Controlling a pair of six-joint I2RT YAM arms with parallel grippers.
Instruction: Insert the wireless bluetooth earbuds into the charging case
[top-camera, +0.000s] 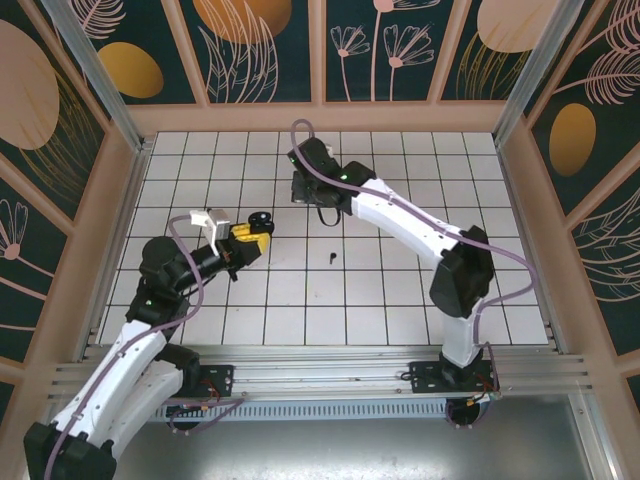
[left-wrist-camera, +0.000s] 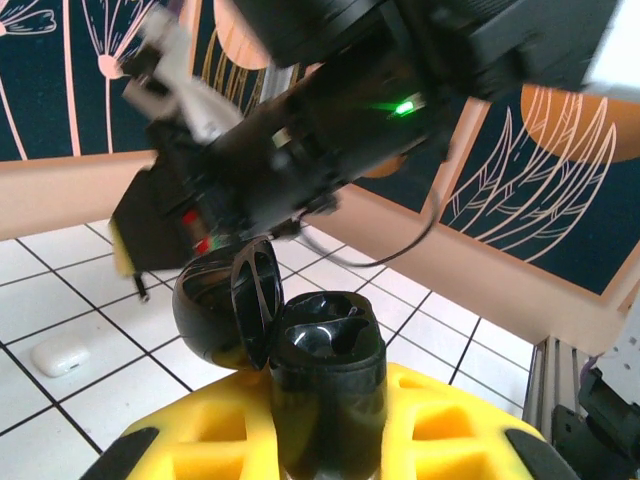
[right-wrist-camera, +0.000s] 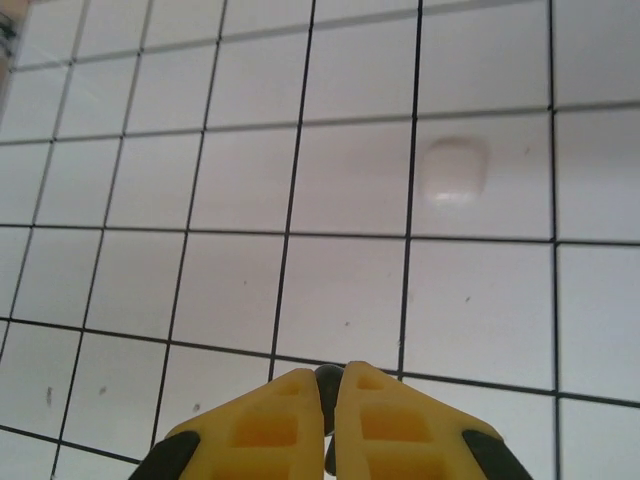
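Note:
My left gripper (top-camera: 252, 236) is shut on the black charging case (left-wrist-camera: 325, 385) and holds it upright above the tiles. The case's lid (left-wrist-camera: 215, 300) is swung open to the left and both glossy wells face up. My right gripper (right-wrist-camera: 332, 388) points down at the floor, nearly shut with nothing held between its yellow fingertips. In the top view a black earbud (top-camera: 331, 258) lies loose on a tile between the two arms. The right arm's wrist (top-camera: 320, 172) hangs over the far middle of the floor.
A rounded white box (right-wrist-camera: 455, 168) lies on a tile ahead of the right gripper, and the white box (left-wrist-camera: 60, 355) also appears low on the left in the left wrist view. The right arm's dark wrist (left-wrist-camera: 330, 110) looms just above the held case. Wooden walls ring the floor.

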